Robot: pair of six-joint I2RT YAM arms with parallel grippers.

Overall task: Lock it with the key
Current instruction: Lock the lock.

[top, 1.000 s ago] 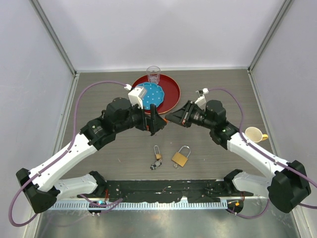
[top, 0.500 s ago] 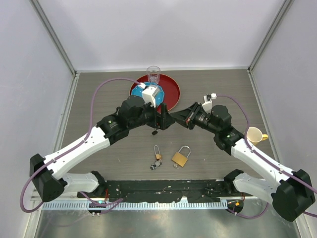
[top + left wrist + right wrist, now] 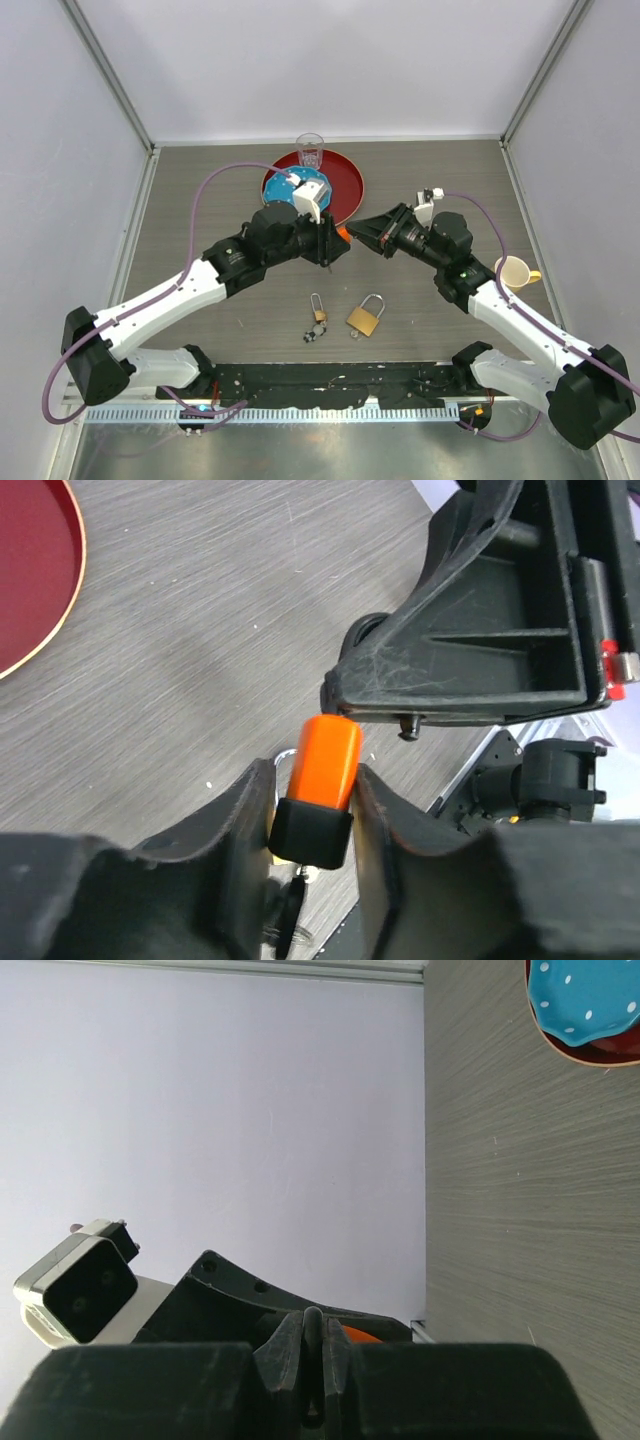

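Gripping an orange piece [image 3: 332, 760] with a black base, the left fingers [image 3: 238, 815] are pressing on it from both sides and holding it above the surface [image 3: 450, 170], between the two arms. The right fingers [image 3: 288, 1345] are lying flat together with a dark rod showing between them. Their tip is touching, or all but touching, the orange top. The orange piece may be the key's grip, but I cannot tell for certain.

Two locks are lying on the surface near the front edge, neither one being held. One is a brass padlock [image 3: 364, 318], and from above I cannot tell whether its shackle is seated. Just to its left is a small padlock [image 3: 317, 312] with a dark bunch [image 3: 311, 335] touching it, likely keys.

The padlock is probably going to feel heavy, rigid and smooth, sliding under a push. Taking it across the flat faces of the body is looking best, since that leaves the keyway and shackle free. A key is likely handling as light and stiff, twisting in a pinch unless held by its thick end.

At the back, a red tray [image 3: 350, 180] is carrying a blue plate [image 3: 570, 1000], and a clear glass [image 3: 310, 150] is standing at its far rim, seemingly empty. A cup [image 3: 513, 270] is sitting at the right, its inside not showing.
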